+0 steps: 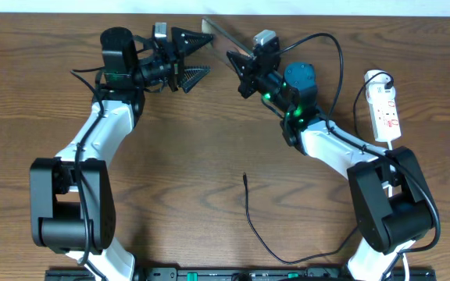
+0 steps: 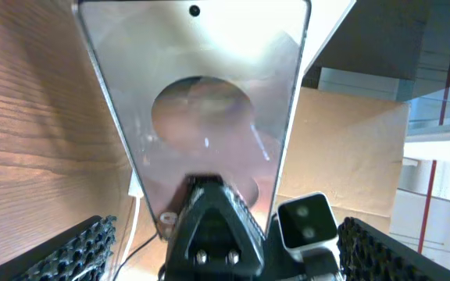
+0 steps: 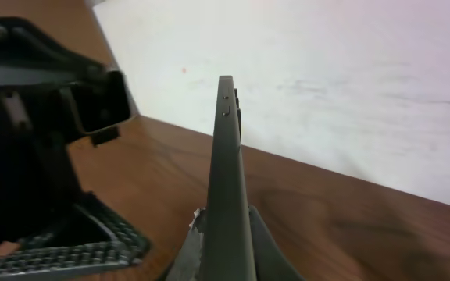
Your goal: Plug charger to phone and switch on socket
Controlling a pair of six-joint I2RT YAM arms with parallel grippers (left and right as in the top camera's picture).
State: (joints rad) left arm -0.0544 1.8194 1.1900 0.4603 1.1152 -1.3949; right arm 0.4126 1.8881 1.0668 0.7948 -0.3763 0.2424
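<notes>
Where charger (image 1: 248, 215) lies: nearest the arm bases, loose on the bench (image 1: 178, 156). Thin black cable curving up from the front edge.
Charger tip (image 1: 244, 176): points toward the far side and lies free on the wood, well apart from both hands.
Socket (image 1: 386, 112): right side of bench, just beside the right arm, long axis running near-to-far. Red marks on top. Well apart from charger tip.
Right hand (image 1: 233, 58): far middle of bench, clamped on the phone's lower end. Wrist view shows the phone's edge (image 3: 226, 195) standing straight up out of the closed fingers.
Left hand (image 1: 209, 54): far left-centre, jaws spread wide, gripping nothing, aimed at the right hand. Ribbed pads (image 2: 76, 250) sit either side of its wrist view, clear of the phone there.
Phone (image 1: 216, 33): farthest item, held by right hand only, slanting out toward the far edge. Its free end is near the left hand's upper finger; contact can't be told. Brownish circle faces the left wrist camera (image 2: 201, 94), with the right hand (image 2: 209, 234) below it.
</notes>
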